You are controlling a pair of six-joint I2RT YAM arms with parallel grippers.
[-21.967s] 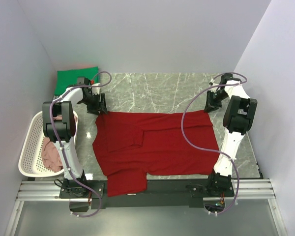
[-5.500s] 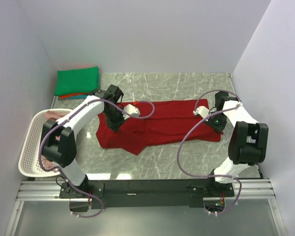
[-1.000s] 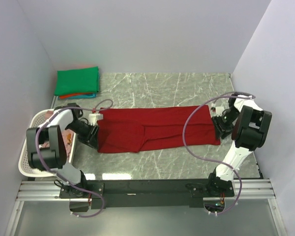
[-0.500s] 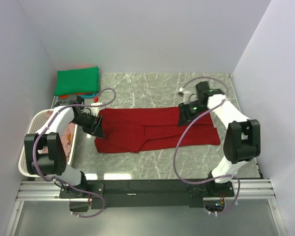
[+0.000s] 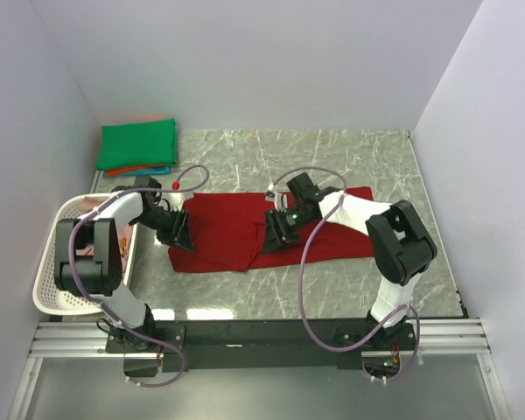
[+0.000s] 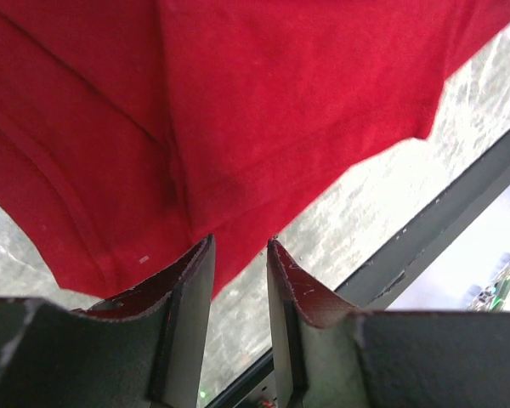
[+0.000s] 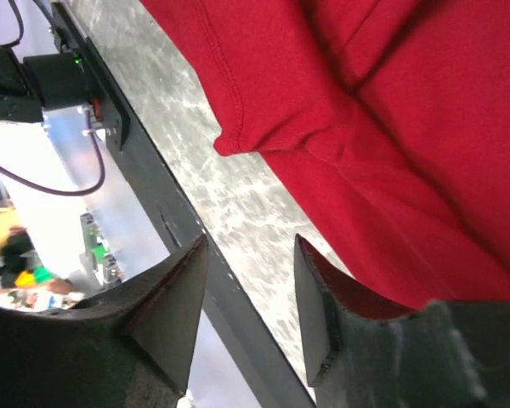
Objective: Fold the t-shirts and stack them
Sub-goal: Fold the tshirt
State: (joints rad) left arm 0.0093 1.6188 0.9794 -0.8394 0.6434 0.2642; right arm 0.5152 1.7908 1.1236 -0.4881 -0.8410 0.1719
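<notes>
Left wrist, dark red t-shirt [image 6: 280,102] edge at tips of parted fingers [image 6: 189,314]

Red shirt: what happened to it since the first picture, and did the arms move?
The dark red t-shirt, first spread flat, now lies folded into a long narrow band. In the last second the right gripper swung left from the shirt's right end to its middle, jaws apart. The left gripper stayed at the left end. The green shirt and white basket have not moved.
</notes>
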